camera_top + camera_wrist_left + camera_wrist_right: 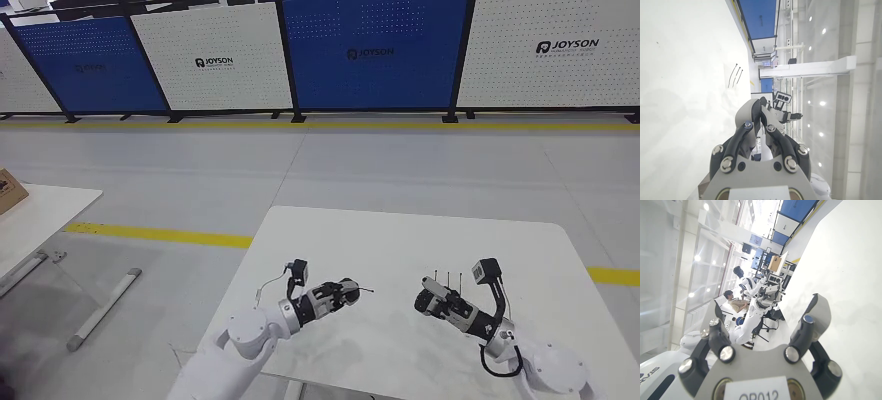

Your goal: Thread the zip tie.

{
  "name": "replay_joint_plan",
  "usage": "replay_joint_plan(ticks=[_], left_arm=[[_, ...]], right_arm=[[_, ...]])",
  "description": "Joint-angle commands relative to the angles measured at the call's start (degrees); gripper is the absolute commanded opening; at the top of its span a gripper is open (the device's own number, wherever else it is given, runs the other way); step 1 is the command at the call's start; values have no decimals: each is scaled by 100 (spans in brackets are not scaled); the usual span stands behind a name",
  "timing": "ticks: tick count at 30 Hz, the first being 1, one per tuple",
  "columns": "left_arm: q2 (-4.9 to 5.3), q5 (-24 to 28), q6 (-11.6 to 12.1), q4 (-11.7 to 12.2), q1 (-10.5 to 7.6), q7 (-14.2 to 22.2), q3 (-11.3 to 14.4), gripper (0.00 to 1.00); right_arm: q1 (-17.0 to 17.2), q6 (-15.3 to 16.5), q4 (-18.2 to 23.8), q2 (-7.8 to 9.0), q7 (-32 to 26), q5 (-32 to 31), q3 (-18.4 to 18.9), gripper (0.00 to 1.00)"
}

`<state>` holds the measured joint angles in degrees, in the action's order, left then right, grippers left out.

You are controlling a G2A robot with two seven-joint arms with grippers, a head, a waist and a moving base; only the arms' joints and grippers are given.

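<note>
**Left gripper pinched on a zip tie, right gripper wide**

Top view: both arms are high over the white bench (400, 240). The left gripper (347, 291) is closed, and a thin dark strand, seemingly a zip tie (364, 290), pokes out of its tip toward the right arm. The right gripper (424, 300) sits well apart from it. Three spare ties (447, 279) lie side by side on the bench just beyond the right gripper.

Left wrist view: the left gripper (760, 102) has its pads pressed together; I cannot make out the tie between them here. The spare ties (735, 75) lie parallel on the bench (677, 56), well ahead of the fingers. The right gripper (797, 116) shows farther off, raised off the surface.

Right wrist view: the right gripper (764, 299) is spread wide with nothing between its fingers, beside the bench (848, 256).
</note>
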<state>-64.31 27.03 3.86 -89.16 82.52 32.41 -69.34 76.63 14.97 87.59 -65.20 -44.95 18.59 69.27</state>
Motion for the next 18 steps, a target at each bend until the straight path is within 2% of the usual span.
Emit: replay_joint_plan(ticks=[1,2,5,8,10,14,18], left_arm=[[13,247,138,-15,-3,123,-139,0],[25,301,215,-55,18,148,-229,0],[72,542,469,-439,142,240,-593,0],[139,645,644,-1032,312,418,-1057,0],[181,607,784,-1430,520,535,-1341,0],[228,786,884,-2124,873,617,-1818,0],[245,847,917,-2488,1123,645,-2056,0]], right_arm=[[0,0,0,0,0,0,0,100],[0,0,0,0,0,0,0,100],[0,0,0,0,0,0,0,100],[0,0,0,0,0,0,0,100],[0,0,0,0,0,0,0,100],[0,0,0,0,0,0,0,100],[0,0,0,0,0,0,0,100]])
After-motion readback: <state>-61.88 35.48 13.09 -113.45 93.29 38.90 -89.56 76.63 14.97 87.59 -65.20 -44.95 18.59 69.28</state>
